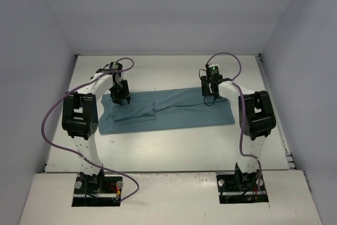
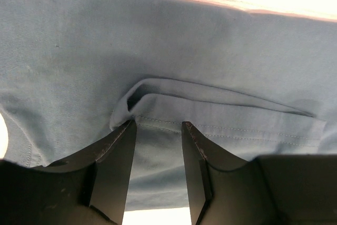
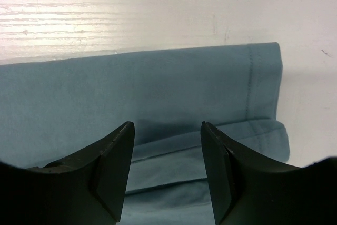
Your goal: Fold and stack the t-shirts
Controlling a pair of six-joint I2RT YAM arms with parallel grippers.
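Across the middle of the tabletop (image 1: 158,148) the teal t-shirt (image 1: 179,111) lies flat as a long band running left to right, with an extra folded layer over its left part. The left claw (image 1: 120,97) hangs over that left end near the far edge. In the left wrist view its two fingers (image 2: 117,162) are spread moderately, with cloth showing between them. Their tips sit at a stitched hem where a flap of the shirt folds over; whether they press into the fabric cannot be told. It grips nothing. The right claw (image 1: 211,91) hangs over the shirt's right part, also near the far edge. In the right wrist view its fingers (image 3: 116,162) are spread wider, above smooth fabric beside the stitched end hem, and hold nothing.
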